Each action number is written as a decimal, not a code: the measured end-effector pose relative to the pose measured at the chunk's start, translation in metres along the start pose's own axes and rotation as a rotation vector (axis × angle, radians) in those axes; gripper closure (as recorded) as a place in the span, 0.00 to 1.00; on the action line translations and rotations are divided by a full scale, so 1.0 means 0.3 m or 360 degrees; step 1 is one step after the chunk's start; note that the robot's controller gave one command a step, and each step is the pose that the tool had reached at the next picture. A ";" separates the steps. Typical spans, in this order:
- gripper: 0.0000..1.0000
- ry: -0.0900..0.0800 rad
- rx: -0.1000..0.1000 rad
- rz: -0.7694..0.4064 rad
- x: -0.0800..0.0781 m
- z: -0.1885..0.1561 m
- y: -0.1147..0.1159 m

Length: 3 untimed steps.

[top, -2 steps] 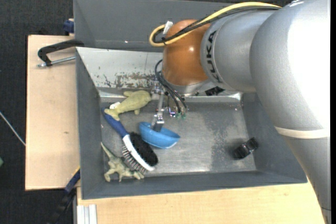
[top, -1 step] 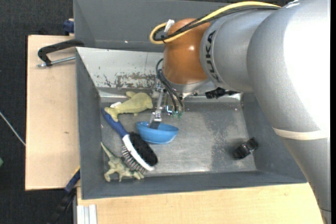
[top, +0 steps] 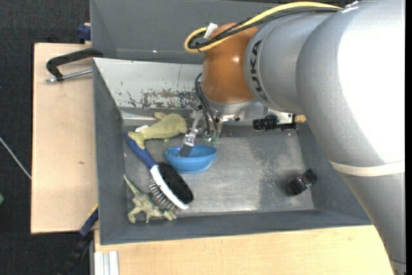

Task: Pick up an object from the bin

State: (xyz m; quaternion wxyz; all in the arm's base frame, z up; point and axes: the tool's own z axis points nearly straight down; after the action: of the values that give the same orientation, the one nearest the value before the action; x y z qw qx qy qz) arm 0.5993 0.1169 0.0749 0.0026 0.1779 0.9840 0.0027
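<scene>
Bin (top: 108,138): grey metal with sloped walls; the far wall is scuffed and speckled.
Olive toy (top: 145,208): a spiky, moulded plastic figure in the near-left corner. It is partly tucked under the brush head, so its kind is hard to make out.
Brush (top: 170,183): a slim blue handle runs diagonally to a pale oval head with dense black bristles. It lies along the left of the floor, touching the olive toy.
Fish toy (top: 161,128): pale yellow-green, smooth and rubbery-looking, possibly a shark or dolphin. It lies by the far wall, just left of the gripper.
Blue bowl (top: 193,160): small, round, glossy plastic, left of the floor's middle, just beside the brush head. Its far rim is hidden behind the gripper's tip.
Gripper (top: 195,143): metal, hanging below the orange wrist cover, with its tip down at the bowl's far rim. Whether the claw is released or clenched cannot be told.
Black piece (top: 300,182): small, dark and blocky, alone at the near right.
</scene>
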 end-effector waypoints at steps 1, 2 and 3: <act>1.00 -0.0017 -0.0003 0.0002 -0.011 -0.007 -0.003; 0.00 0.0008 0.0004 -0.0003 0.005 0.003 0.000; 0.00 -0.0004 0.0002 0.0196 0.036 -0.014 0.136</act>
State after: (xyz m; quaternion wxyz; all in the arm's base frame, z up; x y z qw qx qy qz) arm 0.6033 0.1589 0.0793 0.0036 0.2382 0.9712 0.0020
